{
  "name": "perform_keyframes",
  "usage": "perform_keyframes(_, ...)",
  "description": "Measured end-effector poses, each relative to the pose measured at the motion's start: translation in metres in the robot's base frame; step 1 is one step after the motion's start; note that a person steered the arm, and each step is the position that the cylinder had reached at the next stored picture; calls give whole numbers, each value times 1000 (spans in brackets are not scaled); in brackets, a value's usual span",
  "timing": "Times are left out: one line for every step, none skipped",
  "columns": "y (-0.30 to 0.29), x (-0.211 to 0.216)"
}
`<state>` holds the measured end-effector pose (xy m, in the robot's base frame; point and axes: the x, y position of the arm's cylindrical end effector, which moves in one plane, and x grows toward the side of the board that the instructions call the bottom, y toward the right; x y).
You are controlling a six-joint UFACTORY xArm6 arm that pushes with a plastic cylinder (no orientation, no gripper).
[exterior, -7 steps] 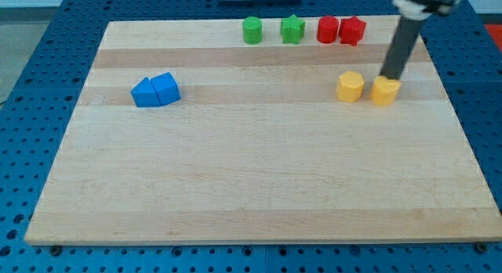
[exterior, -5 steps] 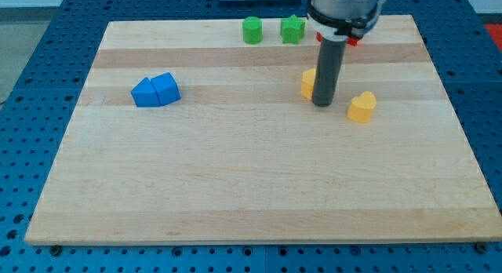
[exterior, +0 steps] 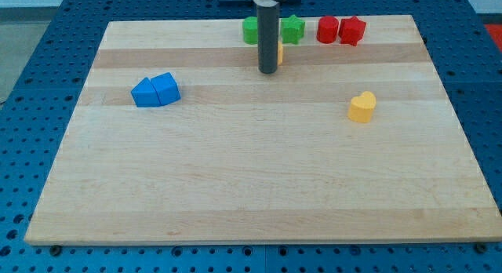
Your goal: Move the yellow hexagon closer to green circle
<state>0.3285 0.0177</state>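
Observation:
The green circle (exterior: 250, 30) stands near the board's top edge, partly hidden behind my rod. The yellow hexagon (exterior: 280, 52) is almost wholly hidden behind the rod; only a thin yellow sliver shows on the rod's right side, just below the green blocks. My tip (exterior: 268, 70) rests on the board directly below the green circle, at the hexagon's near side. A green star (exterior: 293, 29) stands just right of the circle.
A yellow heart-shaped block (exterior: 361, 107) lies at the right middle. A red circle (exterior: 327, 29) and a red star (exterior: 352, 30) stand at the top right. Two blue blocks (exterior: 156, 90) touch each other at the left. The wooden board (exterior: 251, 187) lies on a blue pegboard.
My rod has swept from the right side to the upper middle, pushing the yellow hexagon up and left toward the green circle. The yellow heart was nudged down-left early, then stayed put.

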Motion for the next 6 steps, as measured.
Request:
perform_keyframes(0, 0)
perform_keyframes(0, -4)
perform_keyframes(0, -4)
perform_keyframes(5, -9)
perform_keyframes(1, -13)
perform_keyframes(21, -10)
